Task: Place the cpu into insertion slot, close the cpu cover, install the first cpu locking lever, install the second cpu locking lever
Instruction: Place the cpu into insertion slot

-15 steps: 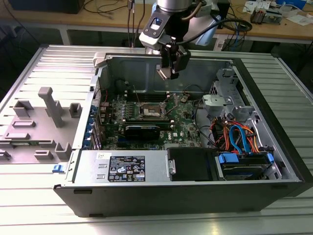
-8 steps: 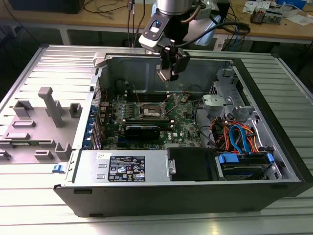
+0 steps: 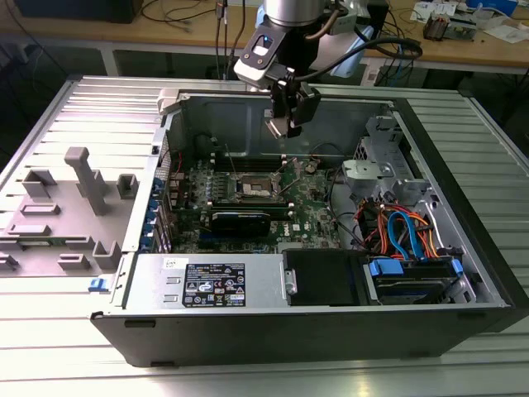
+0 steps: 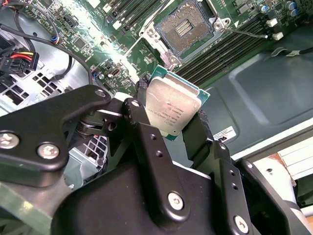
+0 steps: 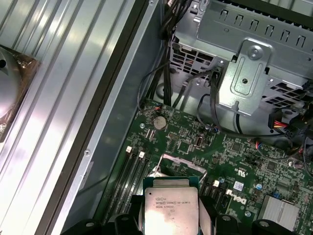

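Above the open computer case (image 3: 289,341), the gripper (image 3: 285,126) hung with its fingers (image 4: 198,139) clamped on the cpu (image 4: 171,110). The insertion slot (image 4: 188,30) lay uncovered on the board (image 4: 73,34) below.

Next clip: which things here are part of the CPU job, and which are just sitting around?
Job:
- cpu, held by the gripper
- empty insertion slot
- locking lever

Just there:
- grey fixture
- blue cables
- power supply
- coin battery
- drive cage
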`<state>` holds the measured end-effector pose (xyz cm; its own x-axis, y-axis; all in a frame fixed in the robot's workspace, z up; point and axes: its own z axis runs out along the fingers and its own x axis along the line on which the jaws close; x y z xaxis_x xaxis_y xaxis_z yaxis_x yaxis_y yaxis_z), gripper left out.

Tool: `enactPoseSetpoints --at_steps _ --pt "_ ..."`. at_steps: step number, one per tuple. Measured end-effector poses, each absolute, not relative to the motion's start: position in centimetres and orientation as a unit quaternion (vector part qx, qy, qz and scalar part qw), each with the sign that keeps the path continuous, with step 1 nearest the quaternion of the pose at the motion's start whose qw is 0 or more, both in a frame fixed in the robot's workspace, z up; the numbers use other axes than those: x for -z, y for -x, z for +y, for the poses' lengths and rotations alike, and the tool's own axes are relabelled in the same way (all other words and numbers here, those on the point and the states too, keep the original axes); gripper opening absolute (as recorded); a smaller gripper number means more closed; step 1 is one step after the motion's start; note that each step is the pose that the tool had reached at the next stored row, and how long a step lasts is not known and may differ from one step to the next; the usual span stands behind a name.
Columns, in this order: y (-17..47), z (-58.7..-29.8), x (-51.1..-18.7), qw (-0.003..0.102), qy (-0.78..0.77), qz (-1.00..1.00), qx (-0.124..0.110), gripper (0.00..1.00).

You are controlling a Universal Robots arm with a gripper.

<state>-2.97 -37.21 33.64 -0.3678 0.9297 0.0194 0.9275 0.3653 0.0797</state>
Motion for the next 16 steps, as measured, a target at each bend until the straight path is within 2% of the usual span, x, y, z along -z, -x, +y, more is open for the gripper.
enactPoseSetpoints --at_steps 16 --pt "2.97 -37.21 -33.55 0.015 -0.569 0.821 -0.038 0.54"
